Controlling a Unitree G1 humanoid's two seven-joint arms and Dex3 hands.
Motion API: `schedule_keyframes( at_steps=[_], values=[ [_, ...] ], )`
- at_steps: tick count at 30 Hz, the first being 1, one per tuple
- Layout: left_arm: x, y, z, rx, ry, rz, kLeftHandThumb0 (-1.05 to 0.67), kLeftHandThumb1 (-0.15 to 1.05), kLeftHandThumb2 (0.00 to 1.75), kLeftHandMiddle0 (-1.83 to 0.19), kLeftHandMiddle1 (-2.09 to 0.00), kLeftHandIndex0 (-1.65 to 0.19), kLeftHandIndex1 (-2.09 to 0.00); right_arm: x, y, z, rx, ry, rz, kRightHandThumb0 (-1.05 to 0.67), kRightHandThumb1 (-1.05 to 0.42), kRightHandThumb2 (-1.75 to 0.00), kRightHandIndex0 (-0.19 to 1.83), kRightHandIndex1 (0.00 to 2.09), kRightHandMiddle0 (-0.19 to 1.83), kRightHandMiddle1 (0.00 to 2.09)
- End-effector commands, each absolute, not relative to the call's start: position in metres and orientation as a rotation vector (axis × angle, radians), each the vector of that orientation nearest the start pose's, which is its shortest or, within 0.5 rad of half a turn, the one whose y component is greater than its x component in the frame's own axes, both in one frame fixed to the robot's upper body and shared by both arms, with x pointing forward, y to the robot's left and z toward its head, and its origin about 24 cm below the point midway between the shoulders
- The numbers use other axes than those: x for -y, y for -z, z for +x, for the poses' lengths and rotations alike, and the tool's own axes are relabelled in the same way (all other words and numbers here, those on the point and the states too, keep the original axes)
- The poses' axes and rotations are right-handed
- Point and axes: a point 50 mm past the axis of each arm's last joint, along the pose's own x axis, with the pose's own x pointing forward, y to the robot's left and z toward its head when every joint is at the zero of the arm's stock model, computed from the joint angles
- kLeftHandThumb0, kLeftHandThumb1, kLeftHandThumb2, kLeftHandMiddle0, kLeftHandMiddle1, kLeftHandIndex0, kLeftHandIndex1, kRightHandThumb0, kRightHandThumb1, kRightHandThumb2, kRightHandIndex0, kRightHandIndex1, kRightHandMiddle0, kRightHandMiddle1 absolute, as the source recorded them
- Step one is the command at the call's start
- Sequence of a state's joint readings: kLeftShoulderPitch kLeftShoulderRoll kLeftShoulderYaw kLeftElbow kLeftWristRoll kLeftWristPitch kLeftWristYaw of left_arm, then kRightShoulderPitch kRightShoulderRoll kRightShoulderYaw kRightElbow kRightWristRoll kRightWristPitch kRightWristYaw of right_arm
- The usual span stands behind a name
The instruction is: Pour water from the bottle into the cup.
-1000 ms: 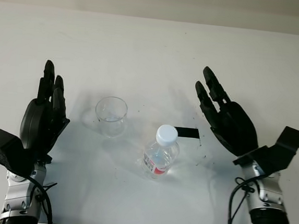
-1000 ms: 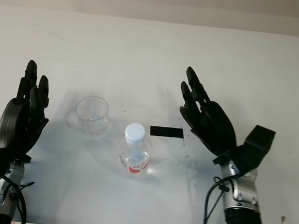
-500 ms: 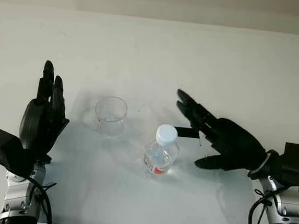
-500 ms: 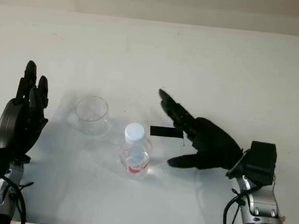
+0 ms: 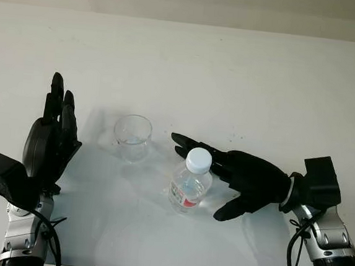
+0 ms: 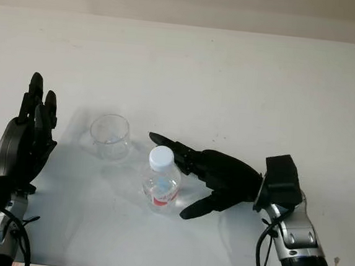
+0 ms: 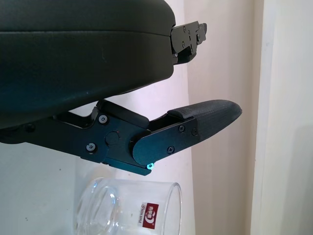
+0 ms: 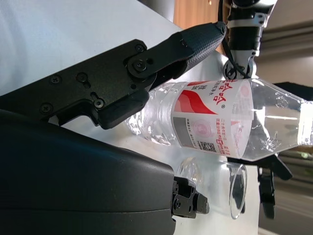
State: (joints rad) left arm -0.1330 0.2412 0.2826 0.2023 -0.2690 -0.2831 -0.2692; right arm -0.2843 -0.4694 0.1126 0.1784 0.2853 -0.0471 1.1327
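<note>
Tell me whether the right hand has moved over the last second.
Yes. The right hand swung in toward the water bottle, which stands where it was; its fingers now flank the bottle, not yet closed on it.

A clear plastic bottle point(image 5: 188, 187) with a white screw cap point(image 5: 199, 160) and a red-and-white printed label point(image 8: 209, 117) is seen at the middle of a plain white table point(image 5: 189, 65). To its left a colourless transparent cup point(image 5: 132, 137) is set, marked with a small red logo point(image 7: 150, 214). Matte black is worn by the right three-finger hand point(image 5: 245, 179) beside the bottle and by the left three-finger hand point(image 5: 51, 137) at the near left; silver metal wrists are shown below both.
</note>
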Motion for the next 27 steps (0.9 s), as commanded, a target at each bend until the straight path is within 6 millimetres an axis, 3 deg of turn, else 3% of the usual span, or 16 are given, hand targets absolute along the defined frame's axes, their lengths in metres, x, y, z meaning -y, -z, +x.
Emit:
schedule_keyframes(
  at_steps=[1,6,14,15,17,19,27],
  values=[
    [-0.251,-0.084,0.269,0.309,-0.022,0.016,-0.72,1.05,0.76,0.19,0.0,0.19,0.0,0.163,-0.084,0.276,-0.01,-1.242,-0.245,-0.87,-0.86,-0.05,-0.06,0.08,-0.04,0.08],
    [-0.251,-0.084,0.269,0.31,-0.026,0.019,-0.72,1.05,0.76,0.19,0.0,0.19,0.0,0.159,-0.079,0.278,-0.031,-1.263,-0.238,-0.92,-0.89,-0.06,0.03,0.09,0.02,0.11],
    [-0.252,-0.084,0.268,0.327,-0.037,0.021,-0.72,1.05,0.75,0.19,0.0,0.19,0.0,0.15,-0.074,0.282,0.001,-1.289,-0.245,-0.84,-0.89,-0.05,0.28,0.19,0.27,0.23],
    [-0.252,-0.084,0.268,0.328,-0.037,0.022,-0.71,1.05,0.76,0.19,0.0,0.19,0.0,0.15,-0.073,0.283,-0.003,-1.292,-0.239,-0.83,-0.89,-0.05,0.25,0.31,0.28,0.27],
    [-0.252,-0.084,0.267,0.328,-0.034,0.021,-0.71,1.05,0.76,0.19,0.0,0.19,0.0,0.149,-0.072,0.284,-0.017,-1.297,-0.226,-0.81,-0.87,-0.05,0.1,0.8,0.27,0.47],
    [-0.251,-0.084,0.267,0.33,-0.033,0.017,-0.71,1.05,0.76,0.19,0.0,0.19,0.0,0.146,-0.07,0.285,-0.022,-1.312,-0.207,-0.79,-0.87,-0.05,0.09,0.9,0.21,0.62],
    [-0.251,-0.082,0.265,0.335,-0.04,0.008,-0.72,1.05,0.75,0.19,0.0,0.19,0.0,0.131,-0.071,0.287,0.001,-1.392,-0.232,-0.78,-0.85,-0.05,0.15,0.84,0.15,0.74]
  ],
)
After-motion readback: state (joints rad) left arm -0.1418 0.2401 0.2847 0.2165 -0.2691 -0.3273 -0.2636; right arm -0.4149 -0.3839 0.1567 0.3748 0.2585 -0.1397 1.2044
